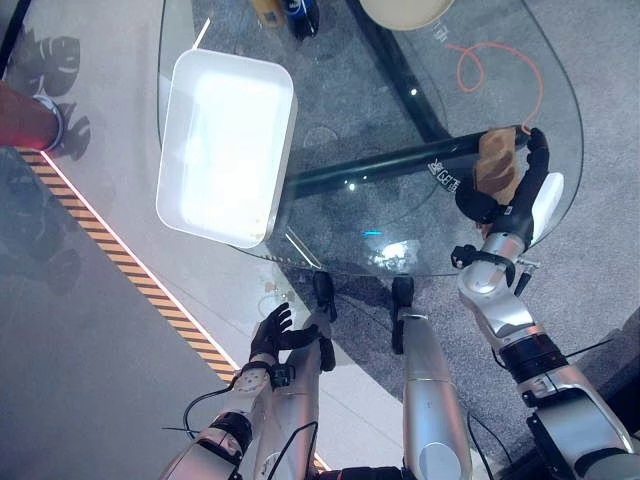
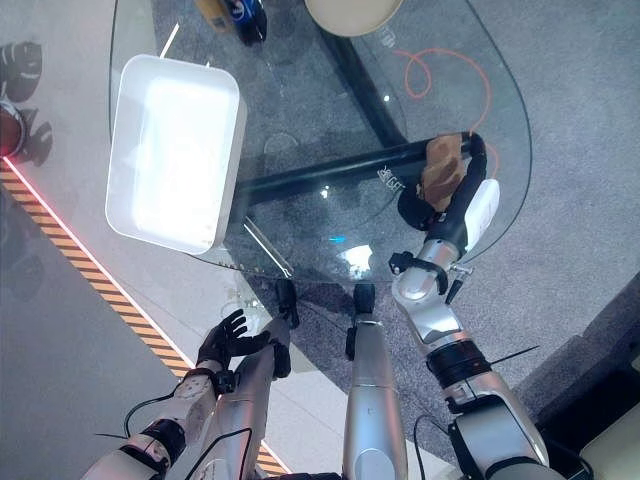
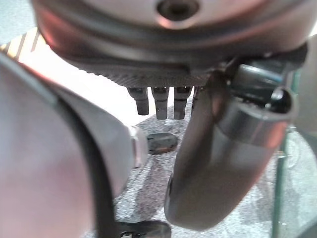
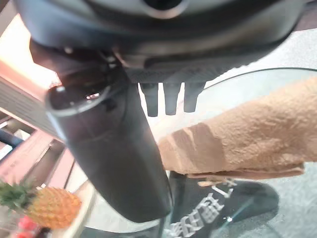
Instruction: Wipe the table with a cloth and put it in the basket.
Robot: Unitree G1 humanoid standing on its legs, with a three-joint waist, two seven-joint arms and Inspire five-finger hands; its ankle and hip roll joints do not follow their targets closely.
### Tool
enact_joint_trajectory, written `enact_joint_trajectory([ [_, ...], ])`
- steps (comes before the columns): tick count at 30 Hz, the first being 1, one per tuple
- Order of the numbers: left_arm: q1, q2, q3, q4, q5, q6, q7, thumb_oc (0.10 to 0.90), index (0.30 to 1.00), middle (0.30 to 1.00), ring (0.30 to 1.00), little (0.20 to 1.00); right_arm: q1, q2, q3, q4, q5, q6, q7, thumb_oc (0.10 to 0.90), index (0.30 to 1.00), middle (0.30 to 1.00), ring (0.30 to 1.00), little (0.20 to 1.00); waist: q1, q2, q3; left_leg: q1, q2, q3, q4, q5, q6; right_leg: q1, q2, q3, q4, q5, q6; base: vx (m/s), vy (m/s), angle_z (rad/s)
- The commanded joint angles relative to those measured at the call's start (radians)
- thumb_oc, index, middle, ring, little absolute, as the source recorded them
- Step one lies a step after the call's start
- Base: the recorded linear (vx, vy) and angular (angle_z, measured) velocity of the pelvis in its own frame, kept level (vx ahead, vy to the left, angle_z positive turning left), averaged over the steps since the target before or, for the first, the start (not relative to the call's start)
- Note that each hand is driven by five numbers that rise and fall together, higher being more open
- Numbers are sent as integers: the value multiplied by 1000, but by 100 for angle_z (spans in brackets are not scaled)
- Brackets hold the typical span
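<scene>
Glass counter (image 1: 440,215) underfoot | right hand (image 1: 512,195) reaching for tan cloth (image 1: 495,162) near edge | left hand (image 1: 272,332) hanging open, empty | next: carrying cloth across to white basket (image 1: 185,150)

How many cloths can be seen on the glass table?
1. The brown cloth lies on the glass table near its right edge, under the right hand. Nothing seems to hide another.
</scene>
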Motion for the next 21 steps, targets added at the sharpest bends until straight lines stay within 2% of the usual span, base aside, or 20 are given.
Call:
enact_joint_trajectory([
  [1, 35, 9, -2, -33, -29, -33, 0, 800, 900, 900, 900, 900, -33, -66, -17, -52, 2, -27, -116, 800, 900, 900, 900, 900, -20, 37, -12, -62, -31, -47, 137, -118, -11, -41, 49, 85, -114, 78, 8, -5, -8, 9],
  [10, 24, 27, -27, -72, -54, -20, 0, 800, 900, 900, 900, 900, -100, -75, -37, 80, 84, 23, -221, 800, 900, 900, 900, 900, -8, 69, -12, -136, -37, -52, 153, -111, -10, -124, 53, 110, -90, 87, 21, 8, -9, 3],
  [17, 17, 27, -32, -71, -52, -19, -6, 800, 900, 900, 900, 900, -113, -46, -31, 158, 169, 27, -220, 800, 900, 900, 900, 900, -4, 69, -12, -147, -44, -56, 154, -111, -12, -131, 61, 116, -105, 100, 27, 14, -28, 0],
  [21, 19, 30, -37, -81, -50, -16, -5, 800, 900, 900, 900, 900, -99, -28, -31, 180, 235, 49, -177, 800, 900, 900, 900, 900, -6, 68, -12, -159, -46, -61, 162, -110, -15, -144, 64, 122, -101, 107, 31, 18, -34, 0],
])
